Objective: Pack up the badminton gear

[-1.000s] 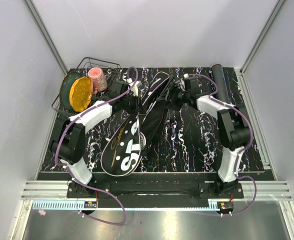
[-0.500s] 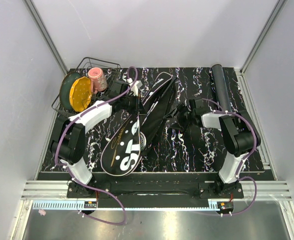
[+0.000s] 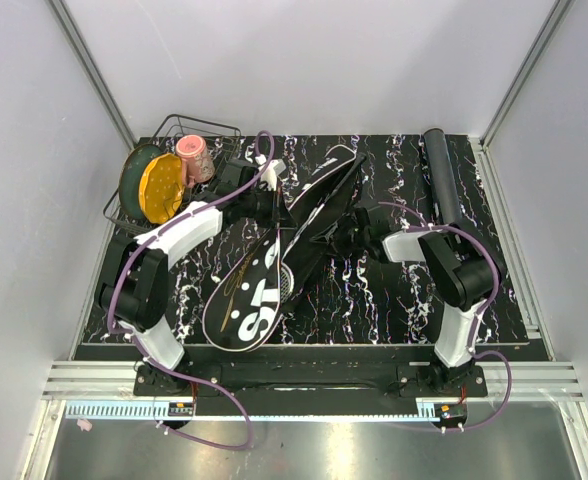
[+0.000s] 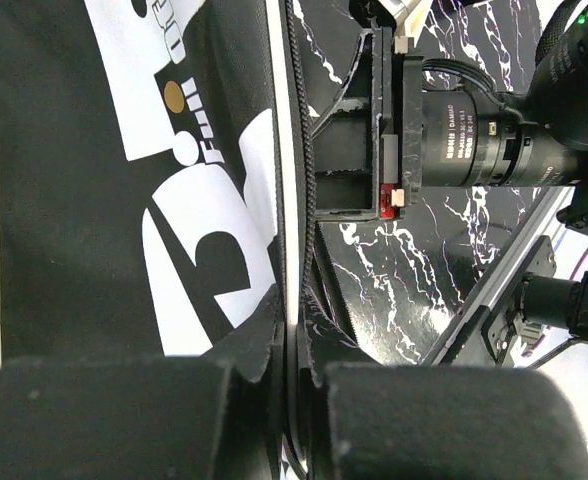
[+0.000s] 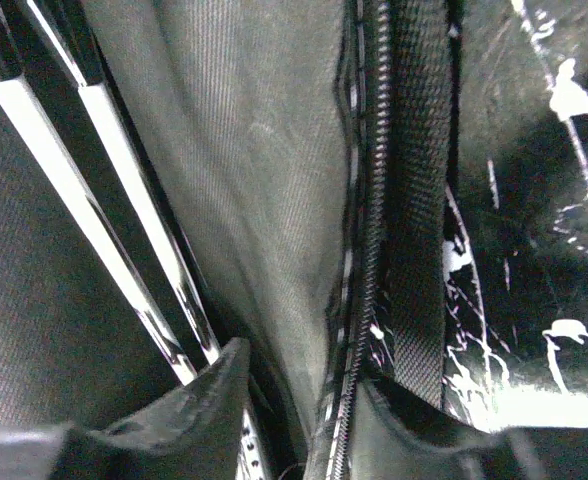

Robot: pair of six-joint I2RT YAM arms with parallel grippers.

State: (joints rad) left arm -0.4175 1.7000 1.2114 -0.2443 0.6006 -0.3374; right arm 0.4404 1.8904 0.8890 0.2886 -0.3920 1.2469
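Observation:
The big black bag [image 3: 246, 300] with white letters lies slantwise on the table, narrow end at the back. My left gripper [image 3: 274, 205] is shut on its left zipper edge; the left wrist view shows that edge pinched in the gripper [image 4: 294, 372], beside the lettered bag face [image 4: 174, 230]. My right gripper [image 3: 349, 228] holds the bag's right flap. In the right wrist view the grey lining [image 5: 264, 170] and zipper [image 5: 374, 200] run between that gripper's [image 5: 299, 385] fingers. Glossy racket frame bars [image 5: 84, 200] lie inside the bag. A strung head [image 3: 287, 285] peeks out. The black tube [image 3: 440, 175] lies at the back right. No shuttlecocks are in view.
A wire basket [image 3: 206, 128] with a yellow plate [image 3: 160, 188] and a green plate stands at the back left, a pink cup [image 3: 194, 156] in it. Walls close the table's left, back and right sides. The right arm [image 4: 474, 140] shows close in the left wrist view.
My right gripper has come from the back of the table toward the near side, onto the bag's right flap. The bag's narrow end has swung right and the flap stands higher. The left gripper kept its hold.

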